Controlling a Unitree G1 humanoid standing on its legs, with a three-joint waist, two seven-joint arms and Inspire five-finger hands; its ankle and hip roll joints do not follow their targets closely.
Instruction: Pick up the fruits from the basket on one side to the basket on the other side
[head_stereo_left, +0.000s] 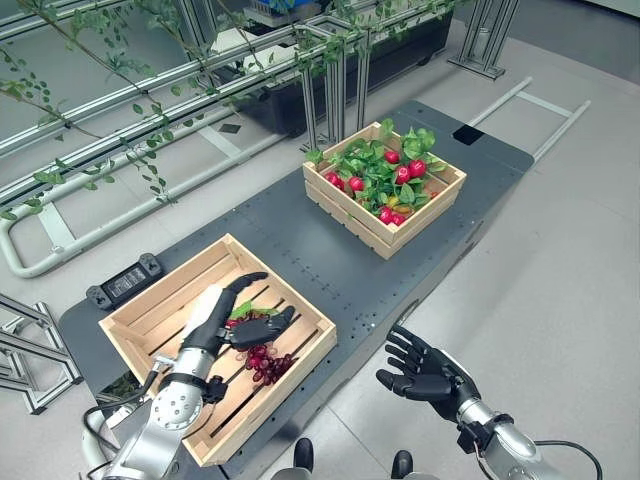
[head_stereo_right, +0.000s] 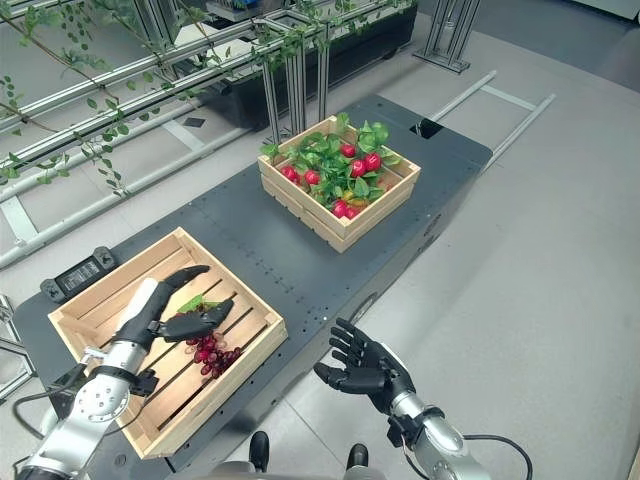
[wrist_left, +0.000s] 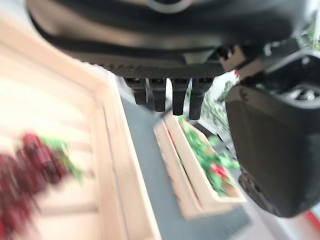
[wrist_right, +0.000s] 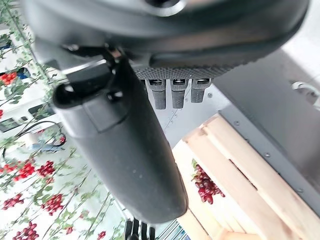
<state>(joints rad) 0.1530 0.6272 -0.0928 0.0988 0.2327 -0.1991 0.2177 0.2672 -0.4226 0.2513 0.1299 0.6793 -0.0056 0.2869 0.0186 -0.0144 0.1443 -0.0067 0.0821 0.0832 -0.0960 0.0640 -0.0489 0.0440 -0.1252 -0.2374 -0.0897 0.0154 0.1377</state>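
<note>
Left hand, fingers open & holding nothing, hovers over grapes in near basket, bunch just at 5 o'clock from palm, lying 11-to-5, closer than open right hand.

A bunch of dark red grapes with a green leaf lies on the slats of the near wooden crate, toward its right side. The far wooden crate sits well apart on the dark surface, filled with green leaves and red fruits
</note>
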